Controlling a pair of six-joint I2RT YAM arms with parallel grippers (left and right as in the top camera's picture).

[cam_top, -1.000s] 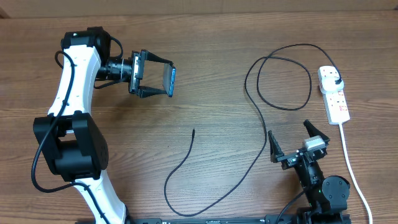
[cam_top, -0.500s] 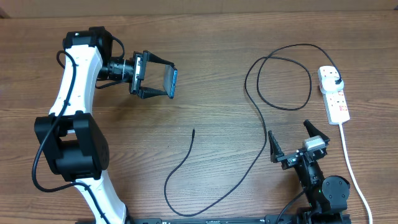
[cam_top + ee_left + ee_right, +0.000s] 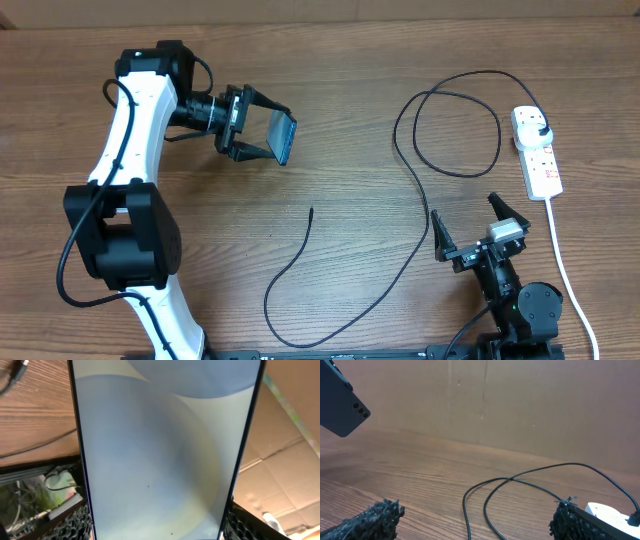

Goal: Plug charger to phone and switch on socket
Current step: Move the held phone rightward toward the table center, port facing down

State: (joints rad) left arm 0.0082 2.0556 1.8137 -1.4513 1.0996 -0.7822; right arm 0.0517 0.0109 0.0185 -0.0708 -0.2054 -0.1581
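Observation:
My left gripper (image 3: 268, 136) is shut on the phone (image 3: 286, 140), holding it on edge above the table at upper left. In the left wrist view the phone (image 3: 160, 445) fills the frame, pale screen between the two fingers. Its dark back shows in the right wrist view (image 3: 340, 407). The charger (image 3: 410, 170) is a thin black cable looping from its free tip (image 3: 311, 210) at table centre to a black plug in the socket (image 3: 537, 152), a white power strip at the right. My right gripper (image 3: 470, 232) is open and empty, raised well above the table at the front right, near the cable (image 3: 485, 505).
The socket's white cord (image 3: 565, 270) runs down the right side past the right arm's base. A cardboard wall (image 3: 520, 405) stands behind the table. The left arm (image 3: 125, 150) stretches along the left side.
My left gripper has moved right and slightly down with the phone, which is now tilted more. The right arm, cable and socket have not moved.

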